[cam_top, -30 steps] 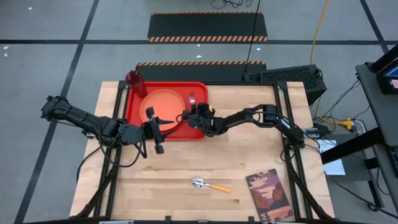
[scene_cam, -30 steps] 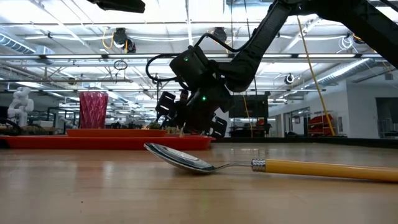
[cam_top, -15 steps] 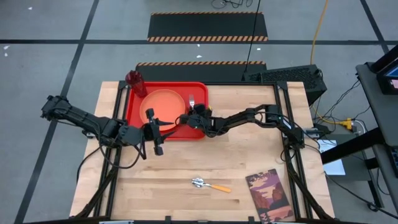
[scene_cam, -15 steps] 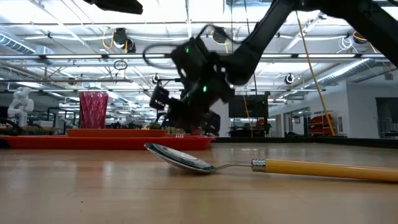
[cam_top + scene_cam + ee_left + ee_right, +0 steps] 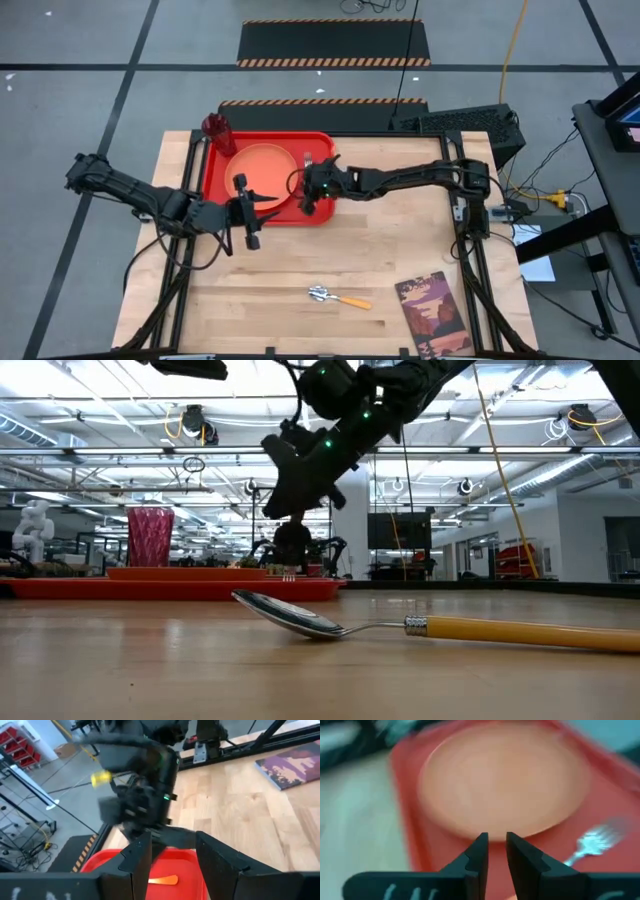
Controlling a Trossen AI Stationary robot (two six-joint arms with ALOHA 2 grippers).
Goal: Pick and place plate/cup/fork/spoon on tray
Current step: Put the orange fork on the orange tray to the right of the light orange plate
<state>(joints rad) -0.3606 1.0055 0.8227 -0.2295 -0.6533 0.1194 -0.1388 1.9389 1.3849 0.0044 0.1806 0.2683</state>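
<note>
The red tray (image 5: 318, 208) lies at the table's far left. The orange plate (image 5: 262, 165) lies flat on it (image 5: 505, 780). The fork (image 5: 308, 160) lies on the tray to the right of the plate, tines (image 5: 596, 841) toward the far edge. The dark red cup (image 5: 216, 130) stands at the tray's far left corner (image 5: 150, 537). The spoon (image 5: 338, 297) lies on the bare table near the front (image 5: 300, 615). My right gripper (image 5: 309, 196) hangs above the tray's right part, empty, with a narrow gap between its fingers (image 5: 496, 845). My left gripper (image 5: 268, 205) is open and empty at the tray's near edge (image 5: 172, 855).
A brownish printed book (image 5: 432, 312) lies at the table's near right corner. The wood between the tray and the spoon is bare. Black frame rails run along the table's left and right sides.
My right gripper has risen from just above the tray's right part to well above it, and its arm has stretched out straighter. The fork stays lying on the tray.
</note>
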